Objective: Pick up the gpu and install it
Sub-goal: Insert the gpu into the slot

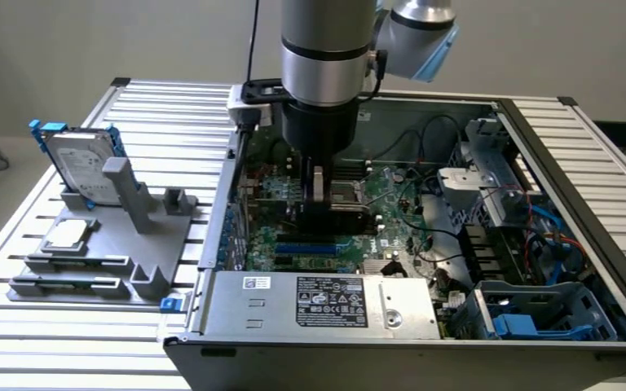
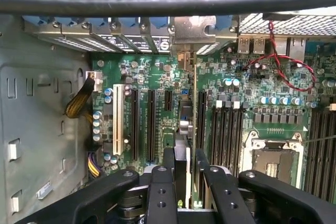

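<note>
Claw (image 2: 185, 167) clamped on upright gpu (image 2: 185, 124), long axis along the expansion slots (image 2: 151, 124)

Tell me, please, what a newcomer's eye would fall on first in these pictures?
The grey arm reaching down into the open computer case stands out first, its gripper shut on the gpu, held edge-on over the green motherboard. On the exterior view's left, a blue-framed hard drive stands upright in a grey fixture.
</note>
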`<state>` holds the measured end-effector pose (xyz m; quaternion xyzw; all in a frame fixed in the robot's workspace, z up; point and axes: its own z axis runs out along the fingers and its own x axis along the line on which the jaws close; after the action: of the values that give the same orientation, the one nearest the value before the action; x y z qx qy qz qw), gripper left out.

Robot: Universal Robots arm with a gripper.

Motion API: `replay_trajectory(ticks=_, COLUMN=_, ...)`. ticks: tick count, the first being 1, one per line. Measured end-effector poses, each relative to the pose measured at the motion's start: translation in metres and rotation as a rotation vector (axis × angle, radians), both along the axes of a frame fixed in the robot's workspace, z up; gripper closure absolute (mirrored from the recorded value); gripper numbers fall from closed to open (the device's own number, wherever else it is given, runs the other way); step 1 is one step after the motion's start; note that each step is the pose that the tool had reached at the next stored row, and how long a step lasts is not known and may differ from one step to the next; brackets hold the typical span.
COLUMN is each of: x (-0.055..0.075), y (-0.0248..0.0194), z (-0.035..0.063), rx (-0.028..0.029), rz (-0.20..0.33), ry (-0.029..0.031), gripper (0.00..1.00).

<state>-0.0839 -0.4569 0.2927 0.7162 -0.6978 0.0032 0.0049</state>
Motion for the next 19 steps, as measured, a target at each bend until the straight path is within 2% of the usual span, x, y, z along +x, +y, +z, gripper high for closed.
replay_trajectory(ticks=6, x=0.000, y=-0.0029, z=-0.0096, rx=-0.0001, rz=0.000, ry=0.0001, gripper=0.74)
replay_trajectory(ticks=13, x=0.000, y=-0.0036, z=-0.0191, rx=0.0025, rz=0.000, ry=0.0000, gripper=0.74)
replay_trajectory(ticks=19, x=0.000, y=-0.0036, z=-0.0214, rx=0.0036, rz=0.000, ry=0.0003, gripper=0.74)
